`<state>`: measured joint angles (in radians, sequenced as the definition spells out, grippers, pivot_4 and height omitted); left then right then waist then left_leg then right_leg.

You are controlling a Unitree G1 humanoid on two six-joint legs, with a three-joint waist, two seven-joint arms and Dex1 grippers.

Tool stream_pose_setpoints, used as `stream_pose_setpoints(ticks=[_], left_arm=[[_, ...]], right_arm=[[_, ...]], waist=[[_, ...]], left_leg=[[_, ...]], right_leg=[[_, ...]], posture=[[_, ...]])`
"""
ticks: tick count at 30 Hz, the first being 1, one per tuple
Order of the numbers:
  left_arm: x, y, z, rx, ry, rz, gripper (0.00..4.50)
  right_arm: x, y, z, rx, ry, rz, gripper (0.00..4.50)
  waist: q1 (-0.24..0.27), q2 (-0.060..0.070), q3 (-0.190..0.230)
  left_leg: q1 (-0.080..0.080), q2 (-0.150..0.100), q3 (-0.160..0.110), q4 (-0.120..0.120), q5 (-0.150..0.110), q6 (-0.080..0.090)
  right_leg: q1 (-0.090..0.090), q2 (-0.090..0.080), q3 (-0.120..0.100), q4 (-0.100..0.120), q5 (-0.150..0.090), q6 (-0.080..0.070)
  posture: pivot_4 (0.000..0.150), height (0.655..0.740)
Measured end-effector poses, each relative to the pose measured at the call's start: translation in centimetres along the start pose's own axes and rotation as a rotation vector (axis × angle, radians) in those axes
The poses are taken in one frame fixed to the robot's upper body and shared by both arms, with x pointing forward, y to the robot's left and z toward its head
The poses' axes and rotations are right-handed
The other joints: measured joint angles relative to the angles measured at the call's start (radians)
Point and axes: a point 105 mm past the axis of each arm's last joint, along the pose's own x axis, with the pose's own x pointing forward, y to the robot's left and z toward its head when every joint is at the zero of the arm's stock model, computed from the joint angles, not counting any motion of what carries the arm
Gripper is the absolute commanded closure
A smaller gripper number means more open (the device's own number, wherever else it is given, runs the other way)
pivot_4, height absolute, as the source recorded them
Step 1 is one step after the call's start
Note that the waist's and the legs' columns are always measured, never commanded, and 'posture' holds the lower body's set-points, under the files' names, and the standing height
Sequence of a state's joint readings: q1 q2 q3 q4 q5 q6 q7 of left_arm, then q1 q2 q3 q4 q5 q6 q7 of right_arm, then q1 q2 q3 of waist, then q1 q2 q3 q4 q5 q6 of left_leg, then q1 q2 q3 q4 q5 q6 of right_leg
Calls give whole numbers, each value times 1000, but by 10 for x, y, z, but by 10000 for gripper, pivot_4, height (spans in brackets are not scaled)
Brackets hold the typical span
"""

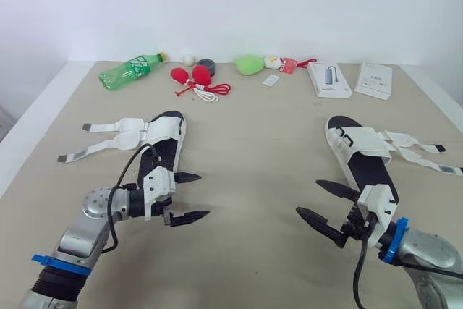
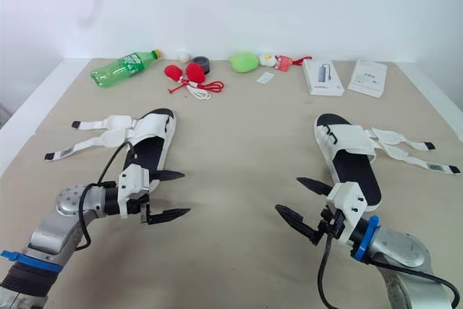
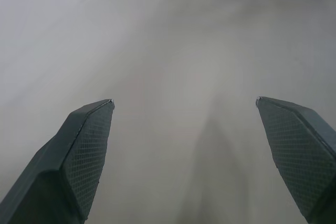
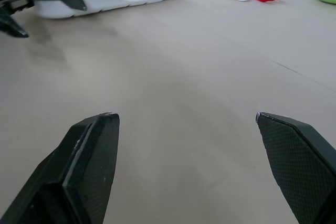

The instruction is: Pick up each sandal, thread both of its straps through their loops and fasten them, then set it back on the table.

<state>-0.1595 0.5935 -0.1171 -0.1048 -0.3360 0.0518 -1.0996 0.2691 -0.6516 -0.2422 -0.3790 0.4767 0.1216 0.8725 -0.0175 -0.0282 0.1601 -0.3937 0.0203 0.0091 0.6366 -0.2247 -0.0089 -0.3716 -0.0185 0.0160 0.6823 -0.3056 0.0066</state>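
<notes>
Left pincer [image 1: 205, 195] and right pincer [image 1: 307, 196] hang open, empty; best grip the left sandal [image 1: 168, 129] by its sole edge, clear of its loose straps [image 1: 119, 127].

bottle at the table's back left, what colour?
Green: the clear green plastic bottle with a yellow cap. Shows best in the left eye view.

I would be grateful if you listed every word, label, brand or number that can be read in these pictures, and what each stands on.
No text here can be read.
green bottle: it has a label, too small to read.
white box with a pictured device: the print is too small to read.
second white box: faint print, too small to read.
small white card: blurred marks, unreadable.
</notes>
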Motion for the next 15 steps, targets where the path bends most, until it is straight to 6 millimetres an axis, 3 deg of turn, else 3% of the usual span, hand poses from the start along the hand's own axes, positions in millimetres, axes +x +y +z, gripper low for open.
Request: stream_pose_setpoints(ticks=[3,6,9,11,15], left_arm=[[5,1,6,13,-25,-4,420],[26,-3,34,41,-103,-120,420],[37,-12,49,70,-135,-230,420],[51,-21,63,103,-161,-351,420],[56,-24,68,113,-182,-387,420]], right_arm=[[1,-2,-1,27,-9,-34,0],[-7,-32,4,117,-30,-268,0],[-12,-45,4,154,-20,-367,0],[-18,-65,2,227,-16,-515,0],[-23,-78,-5,254,25,-574,0]], waist=[[0,0,0],[0,0,0],[0,0,0],[-2,0,0],[-3,0,0]], left_leg=[[0,0,0,0,0,0],[-1,0,1,1,0,0],[0,0,1,1,0,0],[0,0,2,0,0,0],[0,0,2,0,0,0]], right_leg=[[0,0,0,0,0,0],[0,0,1,0,1,1],[0,1,1,0,1,1],[0,2,3,0,1,1],[-1,4,3,0,0,1]], posture=[[1500,7400],[1500,7400],[1500,7400],[1500,7400],[1500,7400]])
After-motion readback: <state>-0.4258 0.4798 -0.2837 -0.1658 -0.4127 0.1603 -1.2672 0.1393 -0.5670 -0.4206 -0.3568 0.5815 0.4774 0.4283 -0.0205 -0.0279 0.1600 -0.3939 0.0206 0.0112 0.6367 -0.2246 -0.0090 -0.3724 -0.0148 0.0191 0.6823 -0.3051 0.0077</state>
